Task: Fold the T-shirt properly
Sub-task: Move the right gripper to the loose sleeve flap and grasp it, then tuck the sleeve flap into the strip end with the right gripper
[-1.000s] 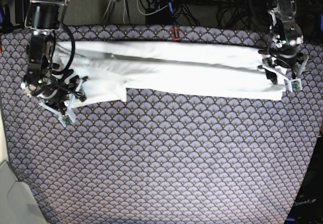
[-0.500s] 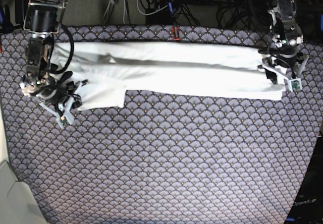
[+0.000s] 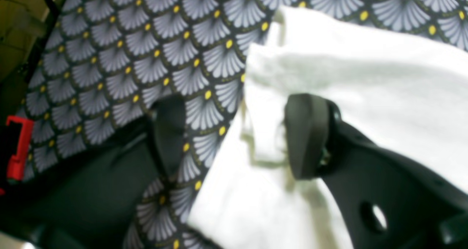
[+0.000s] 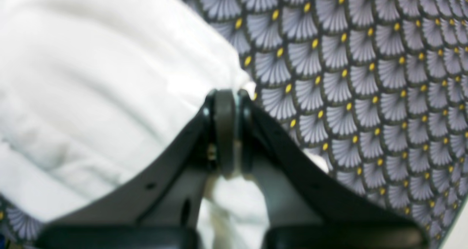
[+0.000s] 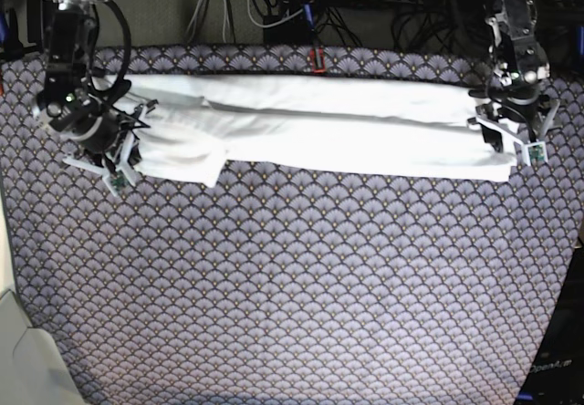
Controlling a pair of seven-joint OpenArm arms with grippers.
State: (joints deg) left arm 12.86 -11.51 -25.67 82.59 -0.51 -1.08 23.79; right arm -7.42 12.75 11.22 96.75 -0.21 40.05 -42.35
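The right end effector (image 4: 228, 132) is clamped on the shirt's (image 5: 365, 147) near edge; lifting too far could drag loose layers askew. The shirt lies in a long strip across the bench (image 5: 301, 286). The left end effector (image 3: 237, 135) stands apart, so that end could slide.

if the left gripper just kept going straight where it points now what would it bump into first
Probably the white cloth T-shirt near its end, with the fan-patterned grey cloth between the open left gripper's fingers; how close either lies is hard to tell.
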